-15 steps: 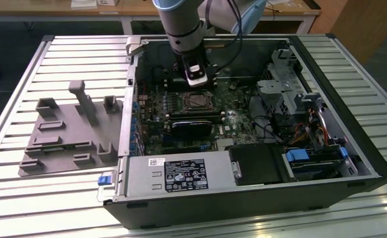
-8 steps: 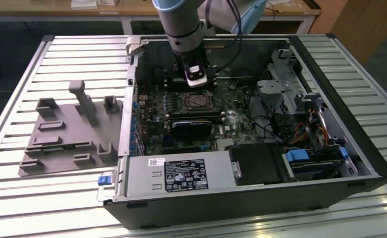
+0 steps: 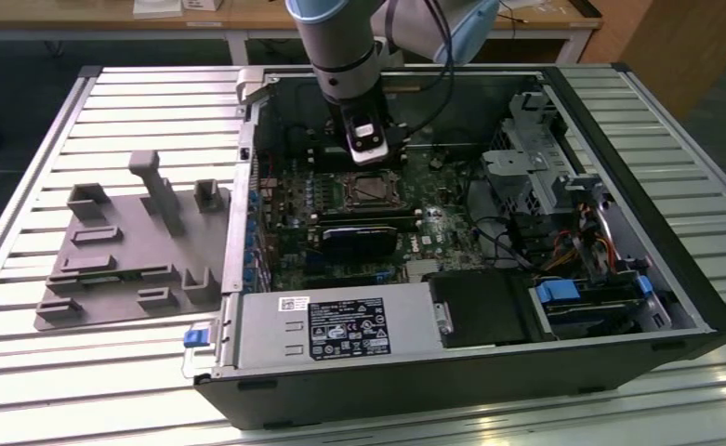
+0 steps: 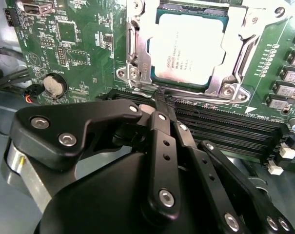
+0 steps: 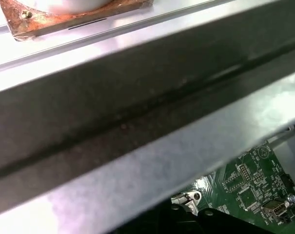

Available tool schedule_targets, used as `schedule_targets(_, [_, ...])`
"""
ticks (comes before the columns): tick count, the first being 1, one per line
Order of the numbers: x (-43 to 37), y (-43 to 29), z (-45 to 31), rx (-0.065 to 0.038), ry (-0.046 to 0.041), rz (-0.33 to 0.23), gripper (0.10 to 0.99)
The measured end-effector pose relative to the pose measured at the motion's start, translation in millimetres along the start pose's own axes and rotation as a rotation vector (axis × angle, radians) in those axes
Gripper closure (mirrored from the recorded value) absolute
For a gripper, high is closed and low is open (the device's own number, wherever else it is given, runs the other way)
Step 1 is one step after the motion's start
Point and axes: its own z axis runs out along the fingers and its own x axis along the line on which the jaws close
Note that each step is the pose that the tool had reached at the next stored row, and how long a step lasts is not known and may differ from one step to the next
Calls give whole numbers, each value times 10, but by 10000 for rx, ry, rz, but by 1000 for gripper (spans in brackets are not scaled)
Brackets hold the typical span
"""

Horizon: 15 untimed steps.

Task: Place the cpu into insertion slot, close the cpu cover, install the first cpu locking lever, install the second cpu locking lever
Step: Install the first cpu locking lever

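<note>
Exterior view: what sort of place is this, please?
Probably a robotics lab or workshop. An open computer case lies on a slatted metal table, a robot arm reaches into it, a grey moulded fixture sits beside it, and wooden desks stand behind.

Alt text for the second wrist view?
The cpu sits inside the window of the silver cpu cover on the green circuit board. The black gripper, shut, has its tip at the cover's edge, by the long black slots.

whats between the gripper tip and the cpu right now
In the second wrist view, only the silver edge of the cpu cover lies between the gripper and the cpu.
</note>
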Motion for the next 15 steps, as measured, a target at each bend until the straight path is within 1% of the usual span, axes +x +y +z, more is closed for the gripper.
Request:
schedule_targets(10, [0, -1, 2, 6, -5, 4, 984])
schedule_targets(15, [-8, 10, -41, 5, -5, 5, 984])
